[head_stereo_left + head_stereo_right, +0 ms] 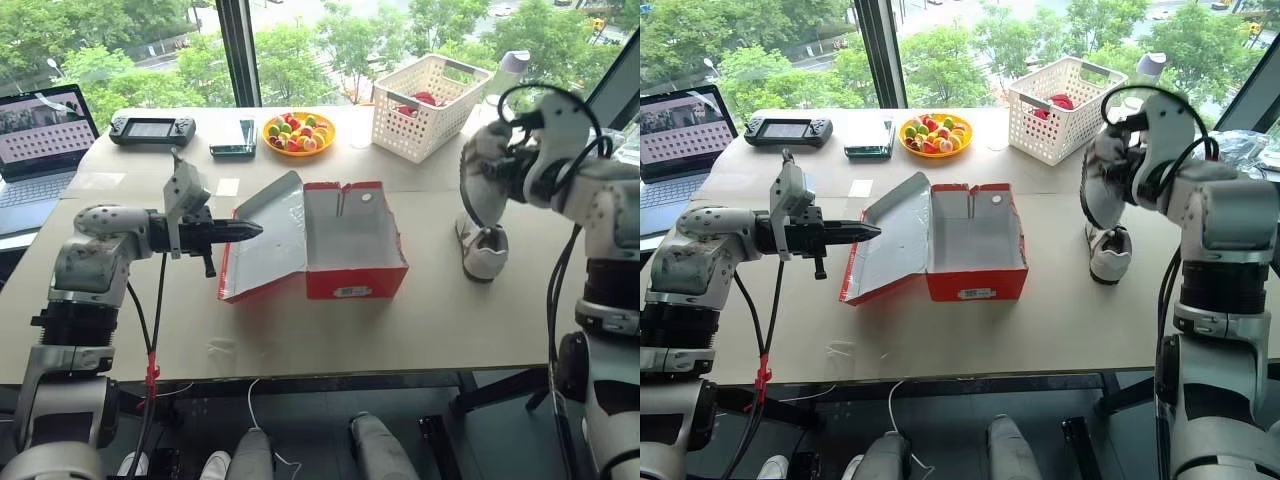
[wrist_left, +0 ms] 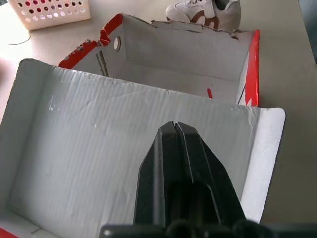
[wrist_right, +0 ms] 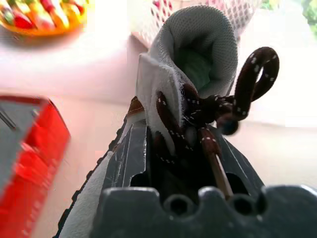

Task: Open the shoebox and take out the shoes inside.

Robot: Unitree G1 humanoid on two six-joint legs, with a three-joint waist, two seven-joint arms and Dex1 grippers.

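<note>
**Box open, one shoe in the right gripper**

The shoebox sits open in the middle of the table, its lid thrown back to the left and tilted, grey-white inside showing. From the head views the inside of the box looks bare, though its near floor is hidden by the front wall. A white label is on the near red end.

The left gripper has its two black fingers pressed together, holding nothing. It points right, its tip at the inner face of the lid; whether it touches the lid cannot be told.

The right gripper is clamped on a shoe. In the right wrist view the fingers pinch the whitish tongue and collar, with brown speckled laces looped over them. In the head views this hand is right of the box, above the table.

A second shoe stands on the table below that hand, right of the box and well apart from it.

At the far edge are a white basket, a yellow plate of fruit, a phone, a handheld console and, far left, a laptop.
</note>
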